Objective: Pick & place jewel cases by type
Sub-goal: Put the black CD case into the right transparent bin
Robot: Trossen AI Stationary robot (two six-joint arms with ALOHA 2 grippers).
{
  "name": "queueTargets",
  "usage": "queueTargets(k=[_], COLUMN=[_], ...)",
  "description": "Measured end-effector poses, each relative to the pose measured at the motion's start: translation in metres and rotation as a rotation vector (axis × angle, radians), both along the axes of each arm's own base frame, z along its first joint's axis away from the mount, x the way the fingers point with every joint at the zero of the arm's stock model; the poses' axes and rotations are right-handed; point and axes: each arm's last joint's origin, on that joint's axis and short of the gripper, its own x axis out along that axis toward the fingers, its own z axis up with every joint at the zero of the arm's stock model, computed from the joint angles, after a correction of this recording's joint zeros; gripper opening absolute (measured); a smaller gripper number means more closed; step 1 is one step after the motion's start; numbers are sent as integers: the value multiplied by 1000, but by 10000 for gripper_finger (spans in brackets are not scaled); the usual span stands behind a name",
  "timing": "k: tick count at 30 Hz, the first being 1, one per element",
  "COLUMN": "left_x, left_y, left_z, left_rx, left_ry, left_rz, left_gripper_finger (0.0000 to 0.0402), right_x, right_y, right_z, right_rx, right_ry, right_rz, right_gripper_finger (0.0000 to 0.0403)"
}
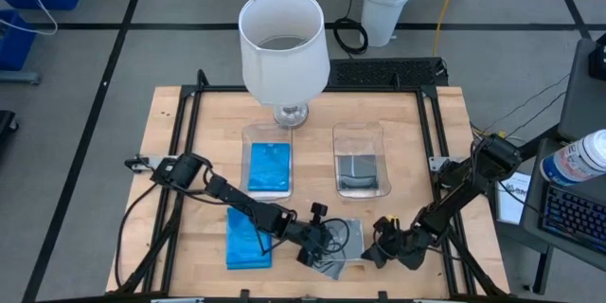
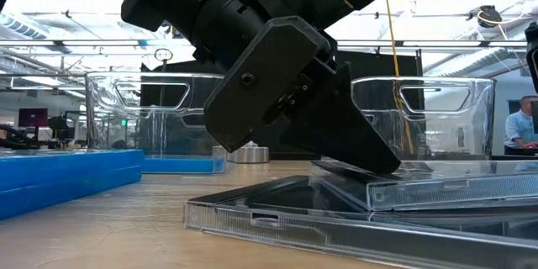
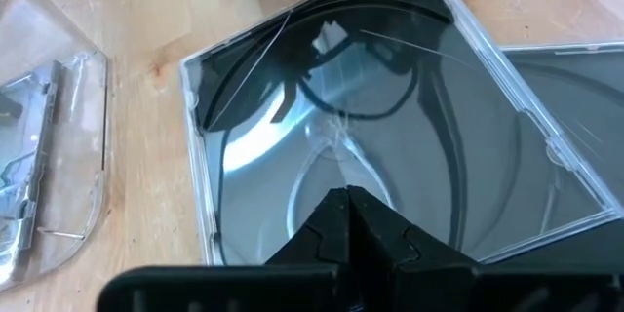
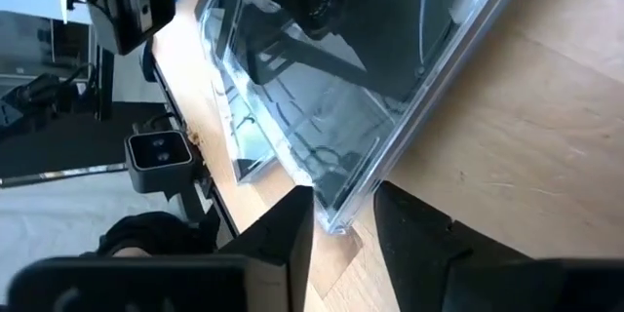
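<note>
1. Left hand [image 1: 322, 241] sits over the stack of grey jewel cases [image 1: 343, 243] at the near edge of the bench [image 1: 407, 151]; its fingers are pressed together into a point on the top case, clenched with nothing between them.
2. Right hand [image 1: 379, 246] is just beside those same grey cases on their far side from the blue stack, with its fingers [image 4: 292, 229] parted around a corner of the case edge but not clamped on it.
3. Those grey cases are smoky and see-through, thin and flat, with clear rims; in the low view one lies askew on top of another [image 2: 336, 218].
4. A stack of bright blue jewel cases [image 1: 246, 239] lies on the bench on the other side of the left hand from the grey cases, well apart from them.
5. Behind the grey cases stand two clear trays: the left tray [image 1: 268, 133] holds a blue case [image 1: 268, 168], and the right tray [image 1: 358, 133] holds a dark grey case [image 1: 360, 172].
6. A white lamp [image 1: 284, 43] stands behind the left tray, farther from the grey cases.
</note>
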Motion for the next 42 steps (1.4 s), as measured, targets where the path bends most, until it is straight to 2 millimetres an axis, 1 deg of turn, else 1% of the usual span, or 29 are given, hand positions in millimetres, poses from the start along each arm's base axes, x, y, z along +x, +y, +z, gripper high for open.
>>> queueTargets(k=[3, 6, 14, 17, 21, 23, 26, 30, 32, 37, 42], left_x=[0, 0, 2, 1, -3, -7, -16, -23, -25, -33, -44], left_y=[0, 0, -1, -4, -11, -15, -21, -27, -30, -36, -29], left_z=[0, 0, 2, 2, 14, 25, 38, 62, 67, 64, 52], left_rx=[1, 5, 22, 35, 72, 92, 122, 124, 125, 155, 257], left_ry=[0, -3, -31, -36, -66, -82, -75, -111, -119, -77, 66], left_rz=[1, 2, -23, -40, -67, -78, -105, -106, -111, -125, -62], left_gripper_finger=[4, 13, 4, 7, 28, 36, 38, 39, 39, 39, 40], right_x=[1, 2, 1, 1, 1, 0, -2, -5, -6, -11, -17], right_y=[1, 1, -1, -1, -1, -1, -1, 1, 2, 5, 12], right_z=[1, 3, 0, 0, 1, 1, 1, 1, 1, -1, 1], right_rx=[-17, -39, -68, -71, -92, -107, -131, -135, -136, -121, -75], right_ry=[-30, -56, -35, -35, -56, -75, -89, -83, -80, -59, -70], right_rz=[4, 22, 15, 12, -14, -31, -45, -27, -19, -9, -10], right_gripper_finger=[82, 73, 47, 35, 20, 12, 2, 3, 3, 1, 1])
